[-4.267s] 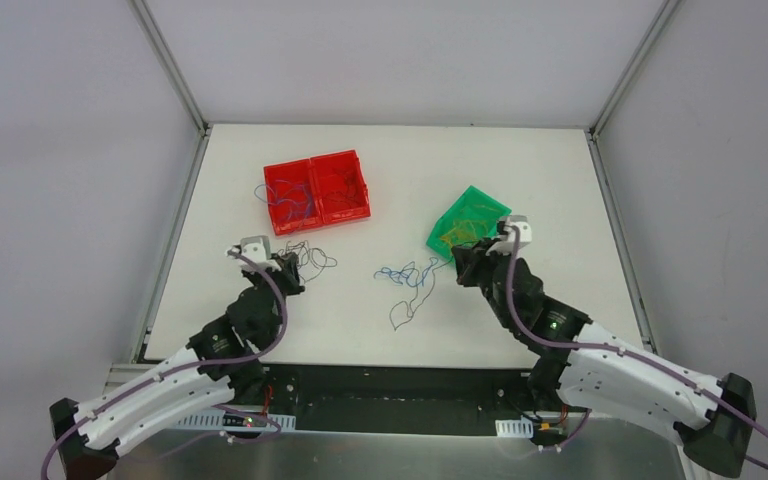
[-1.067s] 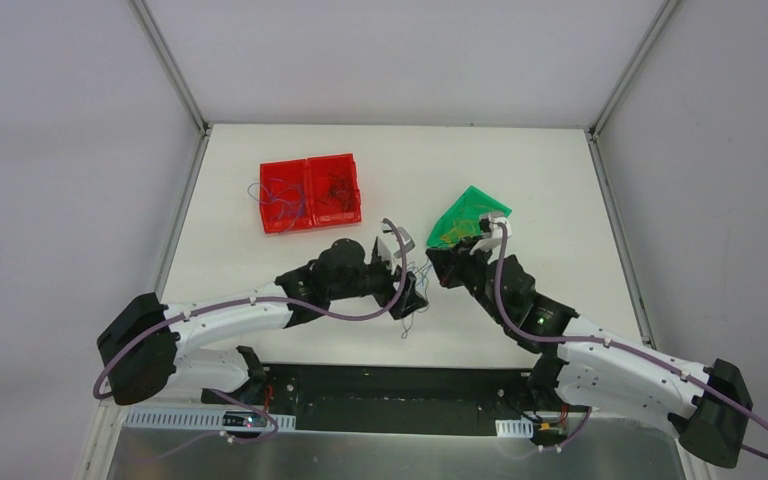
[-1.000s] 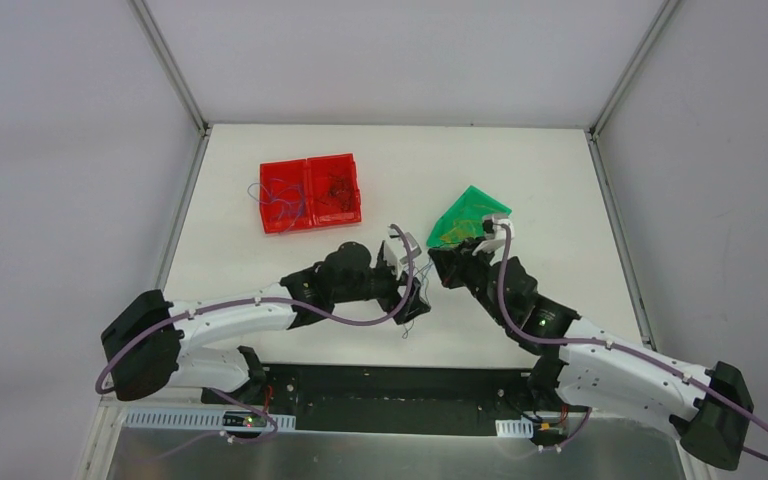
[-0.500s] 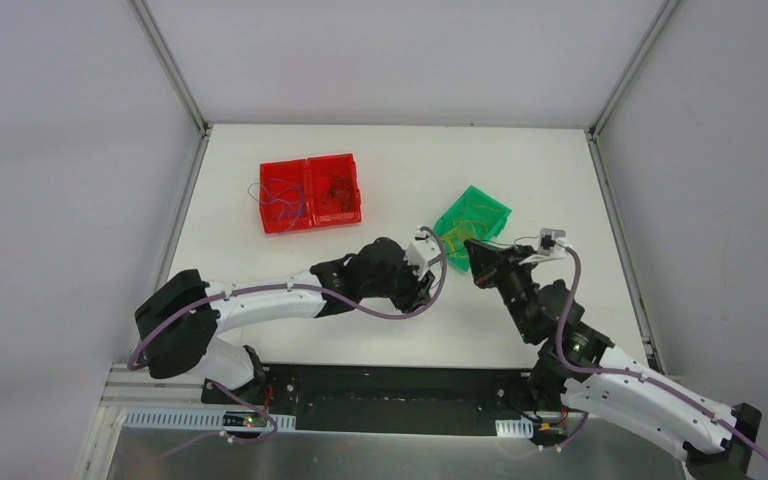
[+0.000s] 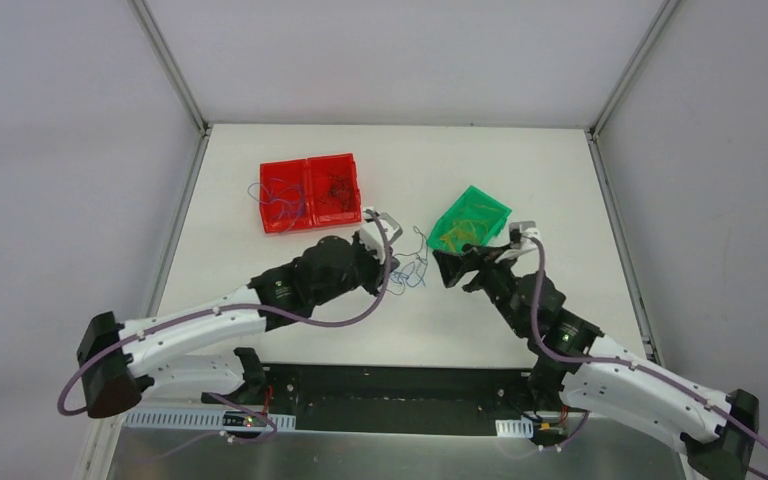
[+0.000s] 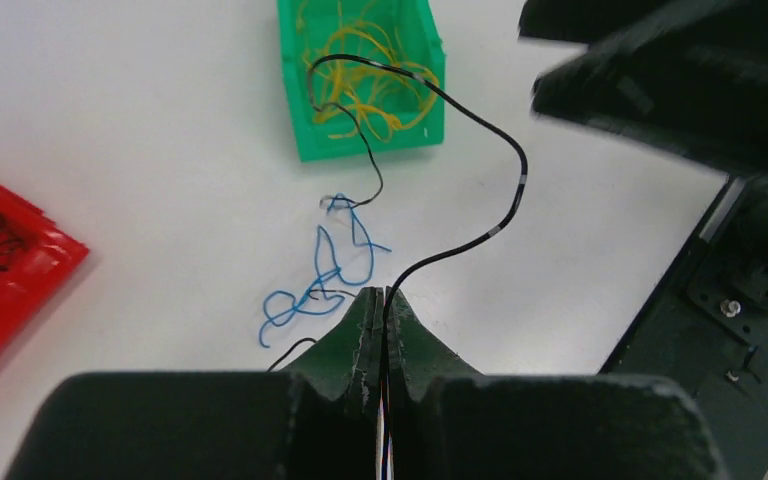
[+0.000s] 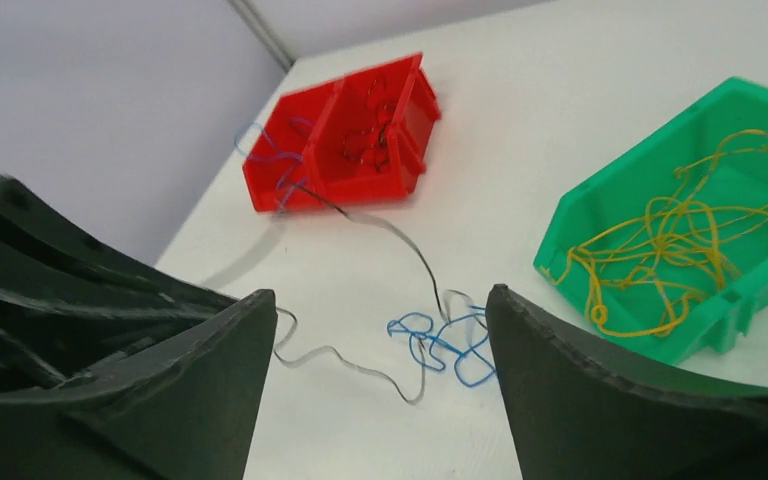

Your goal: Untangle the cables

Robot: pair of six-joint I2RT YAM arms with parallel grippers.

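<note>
Now, black cable [image 6: 523,165] pinched, arcing toward green bin [image 6: 370,145]

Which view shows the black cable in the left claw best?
Left wrist: the black cable rises sharp from the shut left claw and arcs toward the green bin. Right wrist shows it blurred; top external shows only a faint thread.

Table [image 5: 560,170]: red bin [image 5: 312,222], green bin [image 5: 491,198], cables [image 5: 411,274]

Nothing legible in any view: no text, label, brand, number or sign readable on the red bin [image 5: 307,192], the green bin [image 5: 495,201] or the worktop [image 5: 520,160].
</note>
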